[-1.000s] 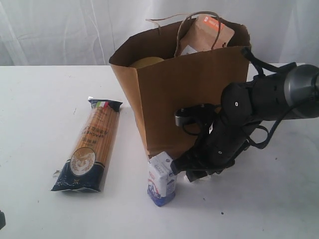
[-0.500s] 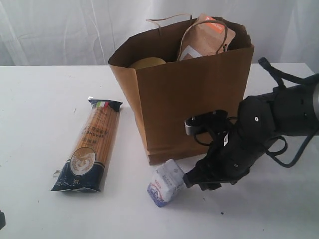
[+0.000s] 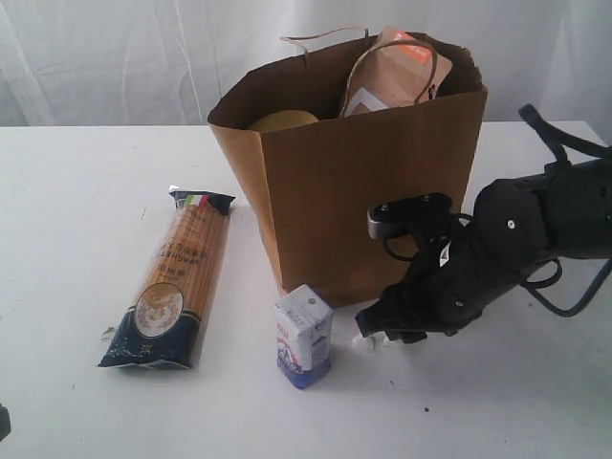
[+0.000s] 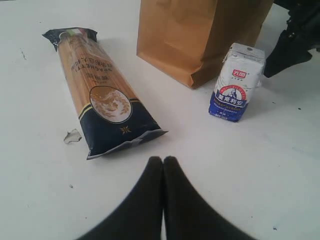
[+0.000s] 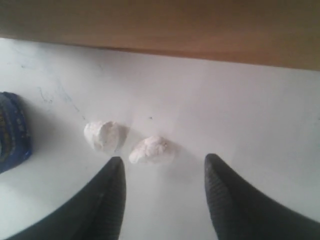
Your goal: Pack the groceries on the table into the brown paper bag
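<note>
the small blue-white carton (image 3: 304, 336), tilted before, now stands upright at 9 o'clock of the open, empty right tool (image 5: 164, 159). left tool (image 4: 163, 161) is closed. the long packet (image 4: 102, 95) reads "spaghetti".

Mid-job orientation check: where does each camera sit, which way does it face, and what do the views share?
Exterior: off the arms, facing the brown paper bag, spaghetti packet and carton; right arm shows.
Left wrist: low over the table, facing packet, carton, bag; shut left gripper shows.
Right wrist: near the table, facing two white lumps and the bag's base; open right gripper shows.
Shared: bag in all three.
</note>
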Action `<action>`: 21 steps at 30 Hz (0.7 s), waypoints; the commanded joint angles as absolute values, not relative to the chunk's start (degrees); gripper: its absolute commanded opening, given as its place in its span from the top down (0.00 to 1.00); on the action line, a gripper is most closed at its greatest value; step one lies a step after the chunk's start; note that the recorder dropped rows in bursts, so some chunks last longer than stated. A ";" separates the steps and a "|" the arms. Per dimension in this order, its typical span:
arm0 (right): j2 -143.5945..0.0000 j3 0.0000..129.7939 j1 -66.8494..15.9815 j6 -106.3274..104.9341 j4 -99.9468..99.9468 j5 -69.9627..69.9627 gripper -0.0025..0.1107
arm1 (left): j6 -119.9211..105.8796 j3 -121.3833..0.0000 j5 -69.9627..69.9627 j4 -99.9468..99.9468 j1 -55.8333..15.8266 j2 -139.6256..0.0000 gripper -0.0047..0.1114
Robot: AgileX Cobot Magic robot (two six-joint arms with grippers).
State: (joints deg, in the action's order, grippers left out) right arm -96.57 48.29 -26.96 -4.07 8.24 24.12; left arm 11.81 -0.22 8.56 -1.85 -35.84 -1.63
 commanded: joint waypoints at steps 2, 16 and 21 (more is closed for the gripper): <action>-97.48 47.92 -26.49 -3.91 8.16 22.56 0.57 | 11.81 0.00 8.63 -1.83 -36.04 -1.32 0.96; -103.07 47.92 -26.49 -4.84 8.33 20.32 0.57 | 11.81 0.00 8.63 -1.83 -36.04 -1.32 0.96; -103.50 47.92 -26.49 -5.56 8.76 20.75 0.62 | 11.81 0.00 8.63 -1.83 -36.04 -1.32 0.96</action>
State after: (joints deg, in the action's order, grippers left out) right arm -102.50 48.15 -26.96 -4.60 8.46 19.58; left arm 11.81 -0.22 8.56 -1.85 -35.84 -1.63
